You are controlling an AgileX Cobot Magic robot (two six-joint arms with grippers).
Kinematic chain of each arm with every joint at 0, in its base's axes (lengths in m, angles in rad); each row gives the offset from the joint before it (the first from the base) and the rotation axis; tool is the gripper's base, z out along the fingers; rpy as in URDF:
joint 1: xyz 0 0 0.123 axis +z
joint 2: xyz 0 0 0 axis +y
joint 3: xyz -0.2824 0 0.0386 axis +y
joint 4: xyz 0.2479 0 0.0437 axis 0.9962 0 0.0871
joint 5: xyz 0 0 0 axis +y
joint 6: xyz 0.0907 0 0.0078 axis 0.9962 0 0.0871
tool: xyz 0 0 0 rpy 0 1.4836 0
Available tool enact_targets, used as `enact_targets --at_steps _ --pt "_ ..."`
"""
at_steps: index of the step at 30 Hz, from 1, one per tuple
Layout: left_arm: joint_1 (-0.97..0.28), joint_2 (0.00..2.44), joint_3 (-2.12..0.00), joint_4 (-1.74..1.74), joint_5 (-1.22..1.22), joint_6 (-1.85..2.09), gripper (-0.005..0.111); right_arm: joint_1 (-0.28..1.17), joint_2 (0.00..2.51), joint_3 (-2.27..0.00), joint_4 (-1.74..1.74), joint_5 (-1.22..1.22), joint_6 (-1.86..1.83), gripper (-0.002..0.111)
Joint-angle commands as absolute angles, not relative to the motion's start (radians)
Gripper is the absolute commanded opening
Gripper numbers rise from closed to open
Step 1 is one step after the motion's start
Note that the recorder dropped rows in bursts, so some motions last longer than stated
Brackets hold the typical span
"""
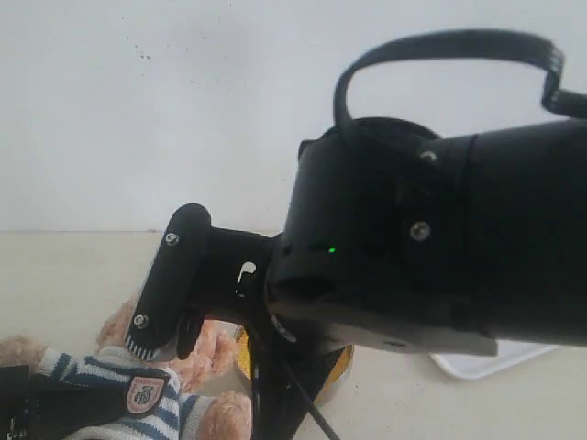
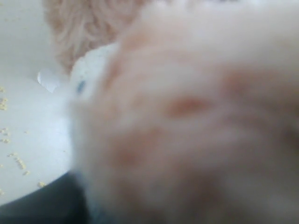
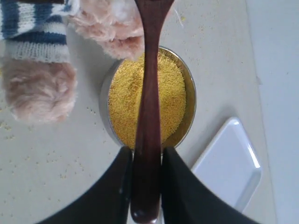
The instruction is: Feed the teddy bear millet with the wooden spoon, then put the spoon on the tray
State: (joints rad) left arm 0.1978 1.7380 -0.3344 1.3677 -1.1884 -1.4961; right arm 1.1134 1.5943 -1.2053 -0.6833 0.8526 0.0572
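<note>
Clamping slim, dark red-brown wooden spoon (image 3: 148,93) in R gripper (image 3: 147,153), over yellow millet (image 3: 174,95).

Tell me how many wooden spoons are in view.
1. The wooden spoon is clamped in the right gripper, in front of the millet. An arm blocks much of the exterior view, so another may be hidden.

Yellow millet (image 3: 125,103), navy-and-white-striped teddy bear (image 3: 33,29)
</note>
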Motion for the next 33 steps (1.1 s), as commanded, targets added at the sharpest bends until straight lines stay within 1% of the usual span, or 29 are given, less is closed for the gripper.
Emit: enact_targets --at_steps 1,4,9,13,22,28,33 --pt "0.199 1.734 -0.33 1.37 -1.221 -1.503 0.004 1.115 1.606 -1.206 -0.791 0.857 0.154 0.0" --pt "0.199 1.734 -0.33 1.37 -1.221 -1.503 0.004 1.144 1.606 -1.206 -0.856 0.898 0.21 0.0" --pt "0.199 1.734 -0.33 1.368 -1.221 -1.503 0.004 1.225 1.606 -1.13 -0.984 0.902 0.263 0.0" --pt "0.199 1.734 -0.33 1.368 -1.221 -1.503 0.004 1.273 1.606 -1.029 -1.162 0.924 0.475 0.0" --pt "0.199 1.734 -0.33 1.368 -1.221 -1.498 0.004 1.357 1.606 -0.871 -1.439 0.961 0.844 0.0" --pt "0.199 1.734 -0.33 1.368 -1.221 -1.498 0.004 1.378 1.606 -0.857 -1.492 0.953 0.917 0.0" --pt "0.199 1.734 -0.33 1.368 -1.221 -1.494 0.004 1.378 1.606 -0.857 -1.499 0.947 0.887 0.0"
